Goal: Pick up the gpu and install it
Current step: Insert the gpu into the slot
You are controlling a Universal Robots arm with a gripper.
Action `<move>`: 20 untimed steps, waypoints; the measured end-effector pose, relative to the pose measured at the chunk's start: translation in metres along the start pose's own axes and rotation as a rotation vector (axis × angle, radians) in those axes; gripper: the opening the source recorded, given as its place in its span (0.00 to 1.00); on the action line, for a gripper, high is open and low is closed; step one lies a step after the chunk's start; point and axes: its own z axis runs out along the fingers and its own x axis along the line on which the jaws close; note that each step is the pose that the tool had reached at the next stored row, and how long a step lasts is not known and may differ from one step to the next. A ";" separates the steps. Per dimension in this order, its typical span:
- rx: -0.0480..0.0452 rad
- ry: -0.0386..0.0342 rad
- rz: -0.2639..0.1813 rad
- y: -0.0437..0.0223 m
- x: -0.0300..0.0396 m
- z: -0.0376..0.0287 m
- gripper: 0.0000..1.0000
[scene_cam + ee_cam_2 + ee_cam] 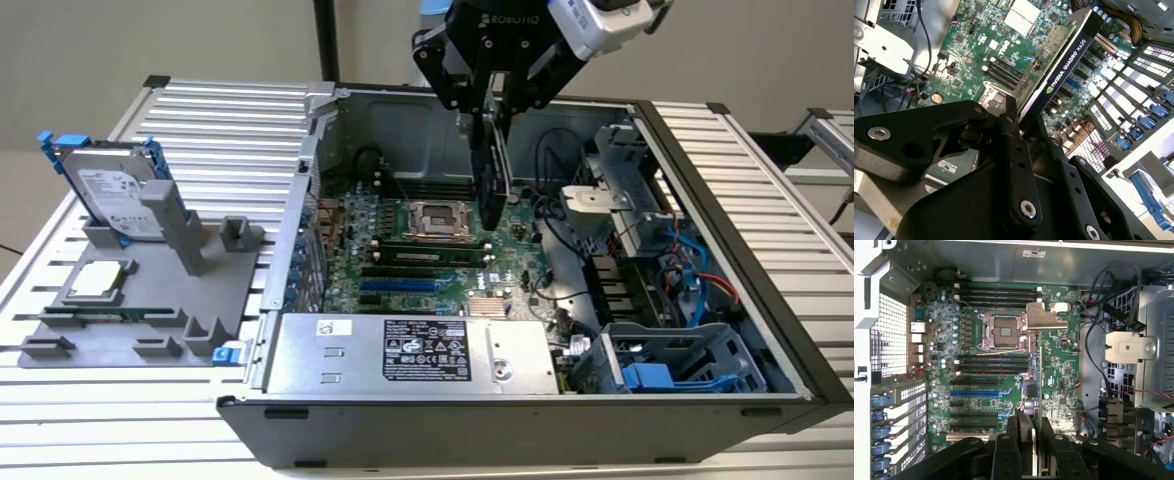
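One gripper (pixel 491 108) is seen at the top of the exterior view, and its upper part is cut off by the frame edge. Its jaws are clenched on the gpu (pixel 493 180), which is held on edge inside the open computer case (pixel 534 435), above the motherboard (pixel 400 250). Whether the lower edge of the card touches the board cannot be told.

In the second wrist view the black cooler side of the gpu (pixel 1066 60) is shown running away from the gripper (pixel 1026 132) — the near end of the card is hidden between the black fingers (pixel 1014 150).

In the first wrist view the gpu (pixel 1040 385) is seen almost edge-on as a thin line, so its faces are hard to make out. Its silver end bracket (pixel 1046 317) is seen at the far end, overlapping the edge of the processor socket (pixel 1004 332).

At the exterior view's left, well apart from the case, a hard drive (pixel 114 185) with a blue frame is stood upright in a grey holder (pixel 147 290) on the slotted table (pixel 214 110) — its lower corner is hidden behind a grey post.
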 end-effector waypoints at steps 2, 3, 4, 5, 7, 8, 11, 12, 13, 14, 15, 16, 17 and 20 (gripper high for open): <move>-0.0007 0.0003 -0.009 0.0000 0.0000 0.0000 0.00; -0.0011 0.0004 -0.014 0.0000 0.0000 0.0000 0.00; -0.0015 0.0006 -0.020 0.0000 0.0000 0.0000 0.00; -0.0019 0.0007 -0.026 0.0000 0.0000 0.0000 0.00; -0.0027 0.0010 -0.037 0.0000 0.0000 0.0000 0.00; -0.0031 0.0012 -0.043 0.0000 0.0000 0.0000 0.00; -0.0045 0.0017 -0.062 0.0000 0.0000 0.0000 0.00; -0.0050 0.0019 -0.069 0.0000 0.0000 0.0000 0.00; -0.0054 0.0020 -0.075 0.0000 0.0000 0.0000 0.00; -0.0059 0.0022 -0.082 0.0000 0.0000 -0.0001 0.00; -0.0063 0.0024 -0.088 0.0000 0.0000 -0.0001 0.00; -0.0068 0.0026 -0.095 0.0000 0.0000 -0.0001 0.00; -0.0074 0.0028 -0.102 0.0000 0.0000 -0.0001 0.00; -0.0088 0.0034 -0.123 0.0000 0.0000 -0.0002 0.00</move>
